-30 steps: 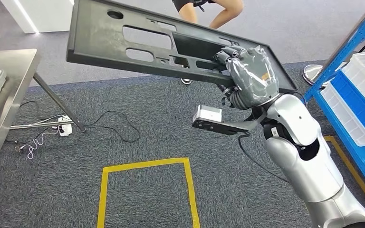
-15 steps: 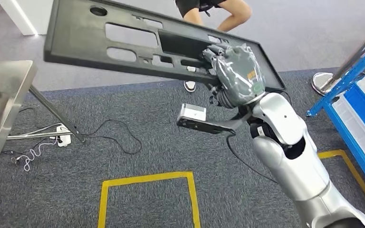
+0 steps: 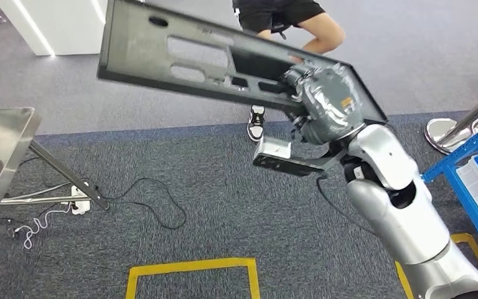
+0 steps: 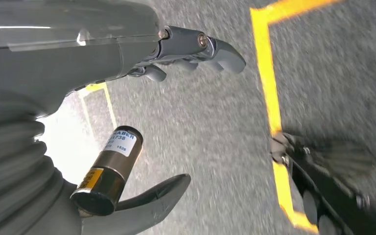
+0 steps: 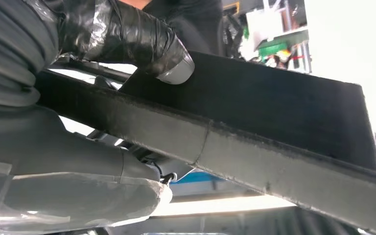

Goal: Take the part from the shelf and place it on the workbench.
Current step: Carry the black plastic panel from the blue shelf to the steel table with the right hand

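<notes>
From the head view, the right hand point(image 3: 327, 103) grips the black plastic panel point(image 3: 224, 59) near its near-right end, fingers wrapped over the edge into a cut-out, so nearly all of the long flat part hangs out leftward, raised over the grey carpet point(image 3: 224, 180) and well apart from the steel workbench point(image 3: 3, 134) at the left edge. That off-centre hold is the risk: the panel's own weight could lever it round in the grasp or pull it free, and its far corner could strike the bench edge on approach (a person point(image 3: 283, 18) also sits just behind it). The panel looks rigid and matte, pierced by rectangular and oval openings with a raised rim. In the left wrist view, the left hand point(image 4: 142, 122) holds nothing, thumb and fingers apart over carpet and yellow floor tape point(image 4: 269, 83). In the right wrist view, the taped thumb point(image 5: 142, 41) presses one side of the panel and the fingers wrap the other side of its grainy, thick rim.
</notes>
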